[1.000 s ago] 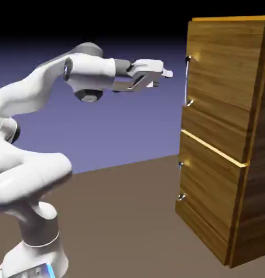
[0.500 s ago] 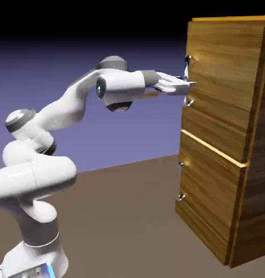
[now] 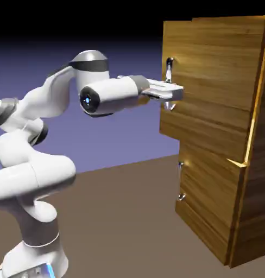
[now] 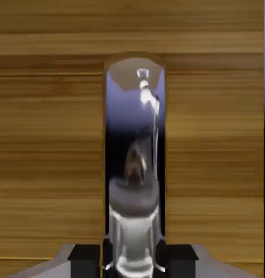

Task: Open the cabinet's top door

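Exterior view | hand (image 3: 170, 92) clamped on thin silver bar handle (image 3: 169, 69) | wood-grain top door (image 3: 210, 81) seemingly ajar

The cabinet (image 3: 221, 136) looks like matt brown wood grain with lighter yellow edges. The top door (image 3: 210, 81) has a glossy, mirror-like metal handle (image 4: 134, 163). The arm (image 3: 48, 136) seems smooth white plastic, though the rendering leaves that unsure.
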